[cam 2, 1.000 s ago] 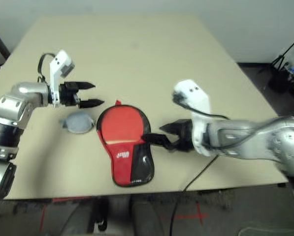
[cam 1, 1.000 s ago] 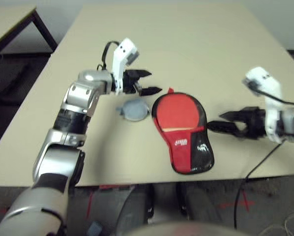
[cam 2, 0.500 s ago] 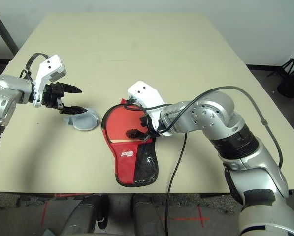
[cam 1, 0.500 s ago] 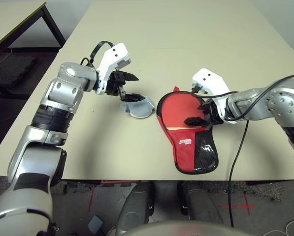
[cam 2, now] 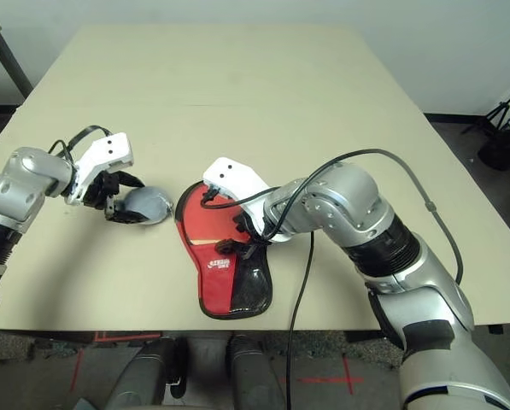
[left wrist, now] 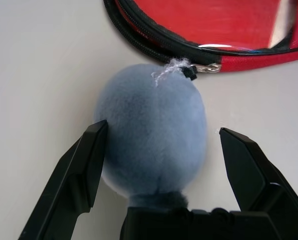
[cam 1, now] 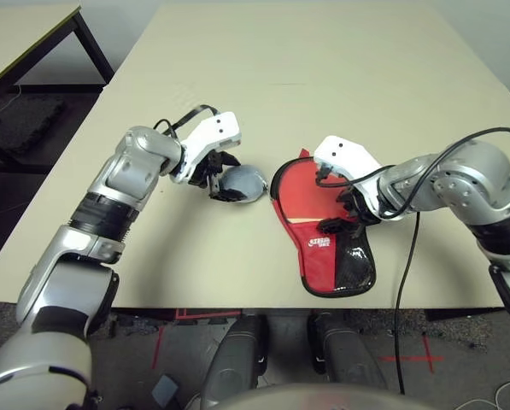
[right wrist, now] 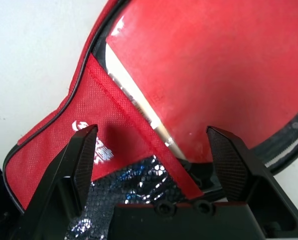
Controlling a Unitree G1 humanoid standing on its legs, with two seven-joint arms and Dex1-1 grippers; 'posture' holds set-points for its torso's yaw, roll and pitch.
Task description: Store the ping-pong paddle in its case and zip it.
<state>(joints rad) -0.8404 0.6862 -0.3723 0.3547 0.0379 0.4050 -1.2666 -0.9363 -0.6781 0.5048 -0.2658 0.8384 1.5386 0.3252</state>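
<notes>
Left end effector (left wrist: 163,127) is spread with its fingers on either side of the soft blue lump (cam 1: 244,182); nothing is pinched. The paddle (cam 1: 306,192), its red face up, seems to sit inside the case (cam 1: 319,265), right of centre in the left eye frame, its pale wood showing above the red pocket. I can't tell how far the zip runs closed. My right end effector (right wrist: 151,129) is also spread, over the case near the pocket's upper edge. What has just changed: half a second ago the left fingers were only reaching the lump's upper left; now they bracket it. The lump looks tied to the zip's metal pull (left wrist: 207,68), so I judge I'm nearly set to grasp it and draw the zip. Against that earlier frame, the right one has also shifted slightly left and down, while the case keeps its place on the counter (cam 1: 220,68).
</notes>
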